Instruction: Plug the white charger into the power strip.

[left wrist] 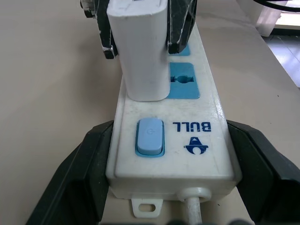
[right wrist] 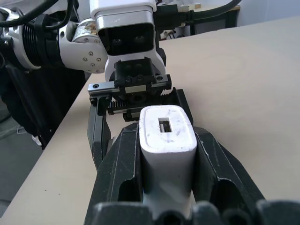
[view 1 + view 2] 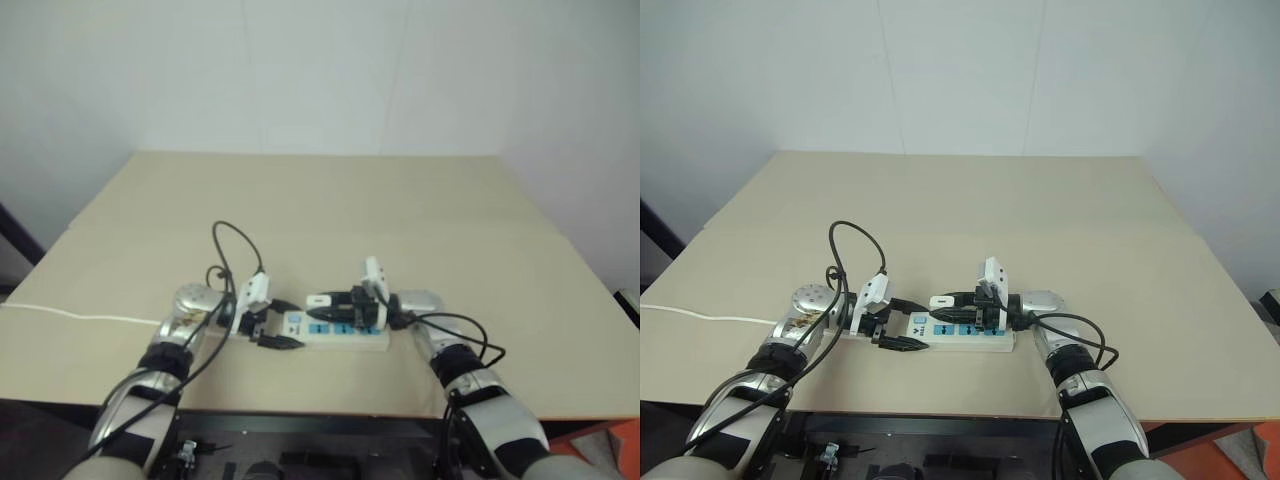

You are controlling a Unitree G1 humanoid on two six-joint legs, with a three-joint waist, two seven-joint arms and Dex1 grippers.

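Plain white walls behind; tan surface (image 3: 330,200), otherwise bare apart from a thin white cord (image 3: 80,316) trailing off its left edge.

Power strip (image 1: 176,154) lies near the front edge, switch end toward the left arm. Left gripper (image 1: 171,154) stands wide, one black finger on each long side of the strip at the switch end, bracing it.

White charger (image 2: 166,140) stands upright on the strip at the outlet next to the switch, base flush with the strip's face in the left wrist view; no prongs visible. Right gripper (image 2: 166,154) has its fingers against both sides of the charger, closed on it or barely slackened.

Judgement: insertion looks done or very nearly so. Left: let go, pull both arms back.

Writing: "BULL" in blue with a small logo beside the blue switch (image 1: 150,136).
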